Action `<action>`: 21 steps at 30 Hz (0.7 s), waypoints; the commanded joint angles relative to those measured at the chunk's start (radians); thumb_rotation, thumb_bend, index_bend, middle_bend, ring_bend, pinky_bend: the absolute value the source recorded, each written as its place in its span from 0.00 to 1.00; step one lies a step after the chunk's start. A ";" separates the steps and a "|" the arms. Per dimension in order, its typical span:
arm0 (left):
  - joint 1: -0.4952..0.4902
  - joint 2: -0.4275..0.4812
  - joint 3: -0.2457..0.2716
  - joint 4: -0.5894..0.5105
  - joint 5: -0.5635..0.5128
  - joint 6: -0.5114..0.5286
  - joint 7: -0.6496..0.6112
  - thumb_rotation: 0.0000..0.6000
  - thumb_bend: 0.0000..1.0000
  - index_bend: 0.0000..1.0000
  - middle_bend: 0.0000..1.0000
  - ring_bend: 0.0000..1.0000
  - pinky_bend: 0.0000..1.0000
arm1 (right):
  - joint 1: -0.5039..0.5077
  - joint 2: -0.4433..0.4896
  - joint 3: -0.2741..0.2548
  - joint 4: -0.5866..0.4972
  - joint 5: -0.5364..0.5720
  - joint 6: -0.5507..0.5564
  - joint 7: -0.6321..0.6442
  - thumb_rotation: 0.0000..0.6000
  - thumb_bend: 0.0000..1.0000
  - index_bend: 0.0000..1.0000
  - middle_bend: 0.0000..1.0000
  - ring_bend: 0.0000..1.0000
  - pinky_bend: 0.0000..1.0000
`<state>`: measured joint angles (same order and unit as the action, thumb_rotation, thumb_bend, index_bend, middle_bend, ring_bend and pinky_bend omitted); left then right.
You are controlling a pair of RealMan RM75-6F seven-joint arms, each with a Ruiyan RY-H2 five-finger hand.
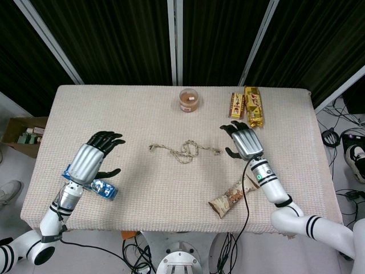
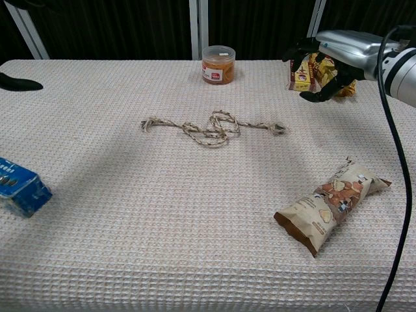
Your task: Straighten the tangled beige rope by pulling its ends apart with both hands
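left hand (image 1: pixel 96 157): hovering at about 9 o'clock above the tabletop (image 1: pixel 142 200), palm down, dark fingers fanned apart toward the middle, thumb sticking out underneath. Not holding anything. The forearm runs back down to the near-left corner.
blue packet (image 1: pixel 102 188): right under the left wrist, partly hidden by the arm in the head view; the chest view shows it lying flat at the left edge.
beige rope (image 1: pixel 183 150): pretty much dead center, lying flat, loose ends out to 9 and 3 o'clock with a looped knotty tangle in the middle. Neither hand touches it.
jar (image 1: pixel 188 100): at 12 o'clock, near the far edge, upright, orange-brown stuff inside.
right hand (image 1: pixel 242 141): around 3 o'clock, just beside the rope's right end but clear of it. Fingers spread and curled down a bit, thumb pointing toward the rope, nothing in its grasp. In the chest view it hovers above the cloth.
snack bars (image 1: pixel 247 107): at about 1 o'clock, just past the right hand.
brown snack bag (image 1: pixel 232 195): at 5 o'clock, lying diagonally, beside the right forearm.
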<state>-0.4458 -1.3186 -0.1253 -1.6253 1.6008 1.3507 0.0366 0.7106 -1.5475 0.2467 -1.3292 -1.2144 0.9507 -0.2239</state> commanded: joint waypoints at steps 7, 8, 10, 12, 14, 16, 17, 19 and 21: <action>0.010 -0.010 0.020 0.005 -0.008 -0.001 0.017 1.00 0.02 0.26 0.21 0.17 0.20 | 0.117 -0.219 0.036 0.141 0.225 -0.031 -0.278 1.00 0.21 0.37 0.31 0.13 0.25; 0.012 -0.011 0.022 0.008 -0.006 0.002 0.015 1.00 0.02 0.26 0.21 0.17 0.20 | 0.128 -0.248 0.037 0.169 0.242 -0.032 -0.297 1.00 0.22 0.38 0.32 0.13 0.25; 0.014 -0.012 0.026 0.012 -0.003 0.006 0.013 1.00 0.02 0.26 0.21 0.17 0.20 | 0.143 -0.285 0.041 0.209 0.263 -0.033 -0.318 1.00 0.23 0.41 0.32 0.13 0.25; 0.017 -0.013 0.029 0.017 0.000 0.010 0.010 1.00 0.02 0.26 0.21 0.17 0.20 | 0.156 -0.322 0.045 0.253 0.280 -0.033 -0.332 1.00 0.24 0.43 0.32 0.13 0.25; 0.018 -0.013 0.032 0.020 0.002 0.012 0.006 1.00 0.02 0.26 0.21 0.17 0.20 | 0.165 -0.347 0.047 0.286 0.286 -0.034 -0.336 1.00 0.25 0.44 0.32 0.13 0.25; 0.018 -0.014 0.034 0.024 0.005 0.014 0.001 1.00 0.02 0.26 0.21 0.17 0.20 | 0.172 -0.368 0.048 0.318 0.287 -0.038 -0.332 1.00 0.25 0.45 0.33 0.13 0.25; 0.018 -0.015 0.035 0.026 0.006 0.015 0.000 1.00 0.02 0.26 0.21 0.17 0.20 | 0.175 -0.375 0.049 0.330 0.287 -0.040 -0.330 1.00 0.26 0.46 0.33 0.13 0.25; 0.019 -0.017 0.036 0.030 0.008 0.016 -0.003 1.00 0.02 0.26 0.21 0.17 0.20 | 0.180 -0.390 0.049 0.354 0.286 -0.046 -0.325 1.00 0.26 0.48 0.33 0.13 0.25; 0.020 -0.018 0.037 0.033 0.008 0.019 -0.005 1.00 0.02 0.26 0.21 0.17 0.20 | 0.185 -0.402 0.048 0.375 0.285 -0.055 -0.322 1.00 0.27 0.48 0.33 0.13 0.25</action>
<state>-0.4257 -1.3362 -0.0880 -1.5927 1.6090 1.3693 0.0317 0.8902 -1.9402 0.2943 -0.9647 -0.9304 0.9024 -0.5482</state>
